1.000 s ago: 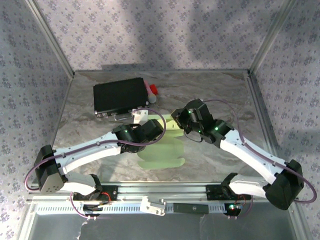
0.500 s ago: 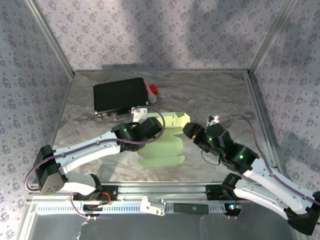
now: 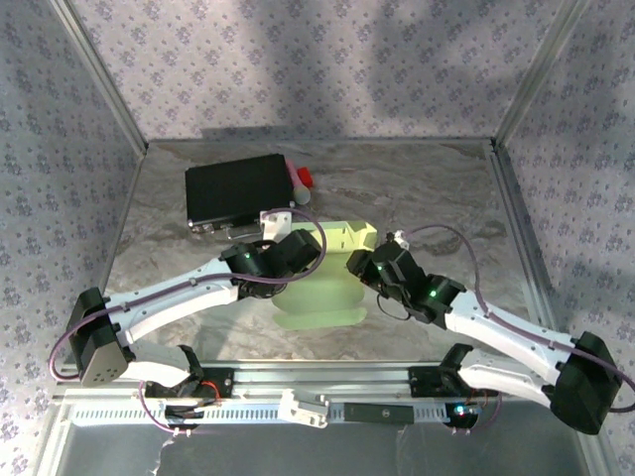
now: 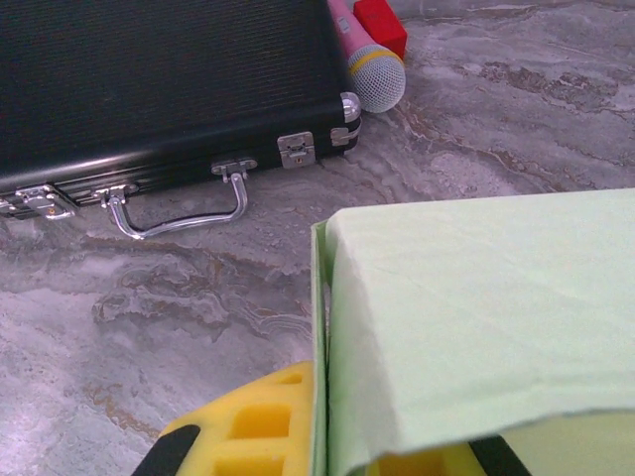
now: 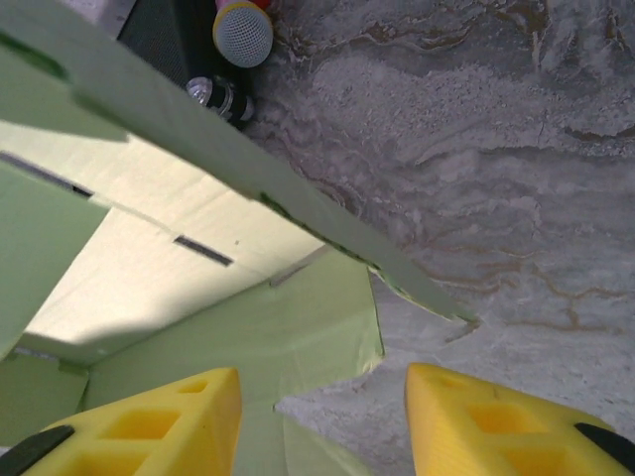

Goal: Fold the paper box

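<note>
Top view: the paper box (image 3: 319,297) lies mid-surface toward the near edge. Its long axis runs far to near, with the far end standing up as walls and the near end flat. The black case (image 3: 238,190) sits close by, at the far-left corner of the surface (image 3: 446,188). My left wrist is over the box's far-left part and my right wrist is at its right side.

Left wrist view: left jaws clenched on a raised edge of the paper box (image 4: 476,317). A green panel folds across beside one yellow pad (image 4: 248,426).

Right wrist view: right jaws released, pads (image 5: 169,416) apart, grasping nothing. The paper box (image 5: 198,268) lies ahead and to my left, with one raised wall slanting across. My judgement: the right arm is nearer that free wall, so the next fold falls to it while the left anchors.
</note>
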`<state>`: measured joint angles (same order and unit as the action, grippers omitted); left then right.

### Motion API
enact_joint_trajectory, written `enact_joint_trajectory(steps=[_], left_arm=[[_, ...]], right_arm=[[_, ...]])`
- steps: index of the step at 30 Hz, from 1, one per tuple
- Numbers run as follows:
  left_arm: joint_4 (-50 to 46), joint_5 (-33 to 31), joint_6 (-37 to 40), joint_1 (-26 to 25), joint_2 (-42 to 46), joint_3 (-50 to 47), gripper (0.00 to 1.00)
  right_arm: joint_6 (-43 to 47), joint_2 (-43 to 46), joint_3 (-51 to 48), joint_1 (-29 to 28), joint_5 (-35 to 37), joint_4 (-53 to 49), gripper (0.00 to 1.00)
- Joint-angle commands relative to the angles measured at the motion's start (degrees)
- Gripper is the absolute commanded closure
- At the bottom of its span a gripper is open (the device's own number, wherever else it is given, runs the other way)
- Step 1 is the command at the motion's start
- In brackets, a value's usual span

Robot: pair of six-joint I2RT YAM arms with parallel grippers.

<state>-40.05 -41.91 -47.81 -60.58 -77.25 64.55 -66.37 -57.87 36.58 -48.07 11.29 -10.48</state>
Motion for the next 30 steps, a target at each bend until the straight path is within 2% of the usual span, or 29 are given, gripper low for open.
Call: enact_joint_trajectory(steps=[1,11,22,27,30], left_arm=[[0.3,0.3,0.7,0.3,1.2,2.4,1.0],[0.5,0.7,1.0,0.4,1.1,2.6,1.0],[0.9,1.2,1.2,0.4,1.0,2.3,1.0],[0.9,1.9,2.2,1.2,2.0,1.8,1.0],[2.8,5.3,4.7,3.7,3.1,1.3,1.0]], right_arm=[[2.1,-1.5,4.0,0.5,-0.4,2.1,0.53],[4.3,-6.9,7.7,0.3,-3.1,2.9,0.59],[8.9,-12.6,12.0,-3.5,-5.8,5.6,0.56],[13.2,-9.0,12.8,-2.7,-7.2,2.0,0.53],[20.5,-3.0,13.9,-0.5,-10.6,-2.3,0.5]])
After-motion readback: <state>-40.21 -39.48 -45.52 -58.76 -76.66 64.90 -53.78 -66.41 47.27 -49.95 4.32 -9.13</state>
